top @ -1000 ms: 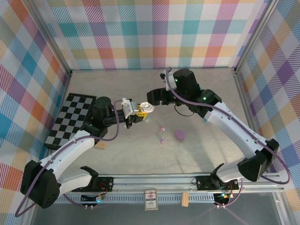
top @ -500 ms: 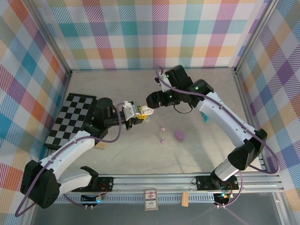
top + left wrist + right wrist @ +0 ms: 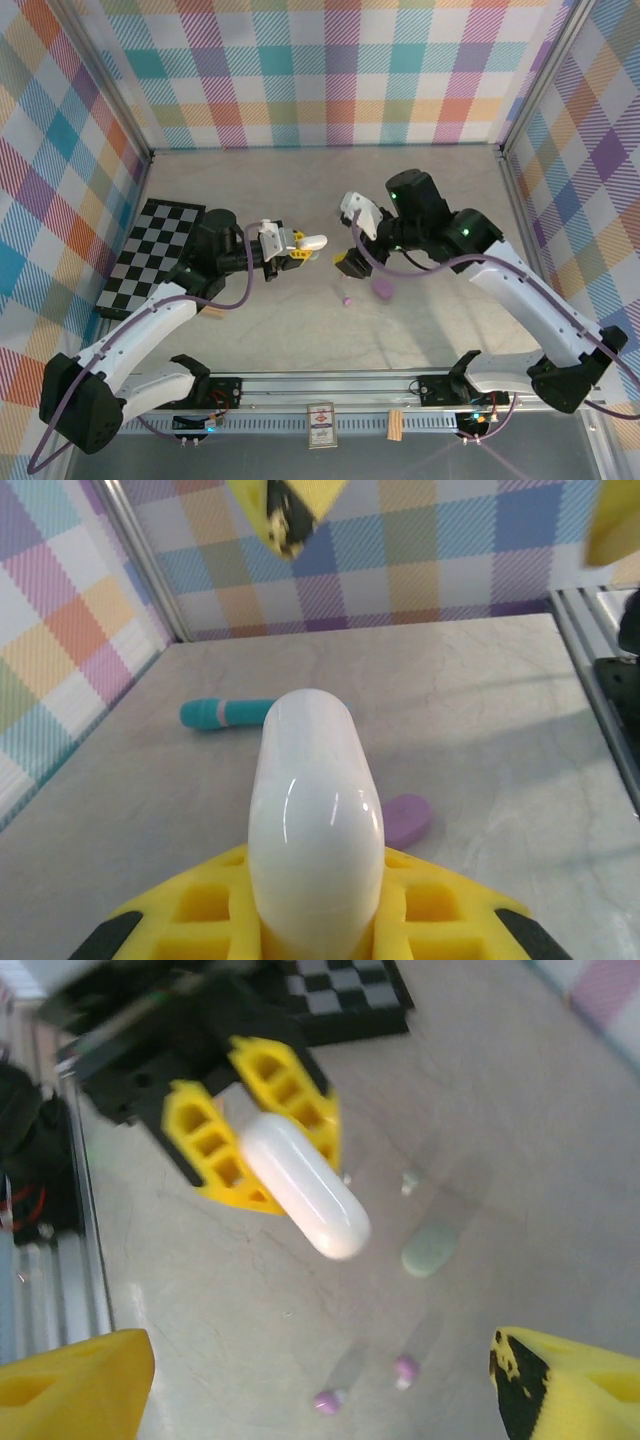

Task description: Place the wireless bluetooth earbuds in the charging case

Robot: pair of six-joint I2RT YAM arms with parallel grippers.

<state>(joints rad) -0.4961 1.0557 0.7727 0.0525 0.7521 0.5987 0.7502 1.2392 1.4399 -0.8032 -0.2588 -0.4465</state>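
My left gripper [image 3: 288, 246] is shut on a glossy white charging case [image 3: 312, 242], held above the table. Its lid looks closed in the left wrist view, where the case [image 3: 315, 820] stands between my left gripper's [image 3: 315, 925] yellow fingers. My right gripper [image 3: 350, 238] hangs open just right of the case, touching nothing. Below my right gripper [image 3: 322, 1360], two pink-purple earbuds [image 3: 327, 1400] [image 3: 405, 1368] lie on the table. A small whitish earbud [image 3: 409, 1182] lies by a mint case [image 3: 430, 1250]. One purple earbud [image 3: 346, 299] shows near a purple case [image 3: 382, 289].
A chessboard [image 3: 150, 250] lies at the left and a small wooden block [image 3: 212, 312] rests near my left arm. A teal cylinder [image 3: 225, 714] lies toward the right wall. Checked walls close in three sides; the rail [image 3: 330, 385] runs along the near edge.
My right gripper has drawn back from the white case, toward the right and nearer, and its jaws have widened. The case looked open before and now looks closed. My left gripper barely moved.
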